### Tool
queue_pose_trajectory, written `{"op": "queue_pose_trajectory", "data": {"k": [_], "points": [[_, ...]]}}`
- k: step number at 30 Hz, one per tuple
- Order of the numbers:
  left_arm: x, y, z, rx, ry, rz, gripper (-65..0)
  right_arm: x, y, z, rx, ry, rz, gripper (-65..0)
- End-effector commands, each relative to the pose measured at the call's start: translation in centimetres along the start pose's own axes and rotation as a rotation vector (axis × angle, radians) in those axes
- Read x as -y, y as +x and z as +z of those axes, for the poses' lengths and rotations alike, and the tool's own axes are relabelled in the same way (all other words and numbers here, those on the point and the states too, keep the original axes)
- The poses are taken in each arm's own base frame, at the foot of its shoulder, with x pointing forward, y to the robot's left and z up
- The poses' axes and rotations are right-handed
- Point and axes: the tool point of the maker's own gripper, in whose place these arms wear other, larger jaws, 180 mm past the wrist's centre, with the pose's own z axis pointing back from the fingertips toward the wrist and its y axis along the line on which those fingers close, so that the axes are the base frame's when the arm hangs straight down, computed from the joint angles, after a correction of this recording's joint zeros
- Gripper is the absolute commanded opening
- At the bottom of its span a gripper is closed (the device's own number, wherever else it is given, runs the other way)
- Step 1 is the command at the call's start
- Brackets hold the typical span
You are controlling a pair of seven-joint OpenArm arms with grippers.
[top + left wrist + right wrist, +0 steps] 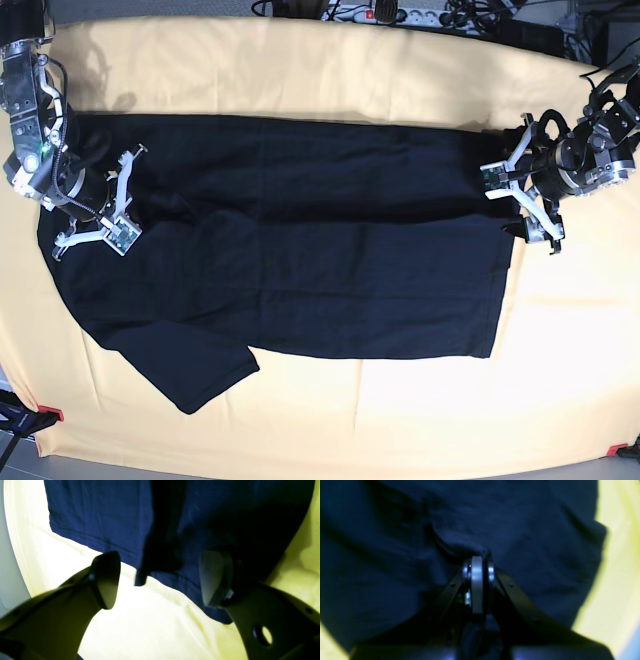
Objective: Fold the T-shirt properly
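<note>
A: Starting at nine o'clock in the base view: right gripper (95, 215) sitting over the T-shirt (300, 250) near its sleeve end, white fingers (120, 235) pointing toward three o'clock.

B: And pinching?

A: Pressing together on a small ridge of dark fabric. In the right wrist view, right gripper (477, 562) closing flat, T-shirt (395, 555) bunching up just at twelve o'clock of the tips, cloth wrinkling out toward ten and two.

B: Moving to the centre?

A: T-shirt lying spread across the pale yellow-orange cloth (350, 70), long axis running nine to three, one sleeve (195, 370) sticking out toward seven o'clock, hem edge falling at about three o'clock. Covering cloth showing all around the garment, at twelve, six and three.

B: And at three o'clock?

A: Left gripper (520, 205) hovering at the hem edge of the T-shirt, fingers spreading partway. In the left wrist view, left gripper (160, 577) standing partly open, one pad (106, 580) at nine o'clock over bare yellow cloth (150, 625), the other at three o'clock overlapping the T-shirt (100, 517). Stitched hem (95, 543) running from ten o'clock down toward five, a folded dark strip hanging between the pads.

B: Gripping anything there?

A: Holding nothing; whether touching the fabric, not possible to tell.
</note>
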Motion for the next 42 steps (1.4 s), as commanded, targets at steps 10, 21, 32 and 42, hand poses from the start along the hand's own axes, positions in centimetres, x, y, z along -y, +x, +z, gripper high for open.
{"op": "queue_pose_trajectory", "data": {"k": [10, 21, 32, 42], "points": [[-1.4, -0.2, 0.7, -0.006, 0.039, -0.013, -16.2, 4.2, 3.2, 0.0, 0.070, -0.111, 0.077, -31.0], [-2.3, -0.2, 0.7, -0.006, 0.088, 0.012, -16.2, 12.5, 3.8, 3.8, -0.061, -0.530, -0.029, -27.3], [-2.5, -1.4, 0.8, -0.072, 0.101, 0.023, -16.2, 1.1, 1.6, 2.3, -0.098, 0.005, -0.026, -29.2], [-2.5, -1.3, 0.8, -0.065, 0.101, 0.023, -16.2, 2.0, -4.6, 0.2, -0.191, -0.080, -0.023, -29.2]]}}
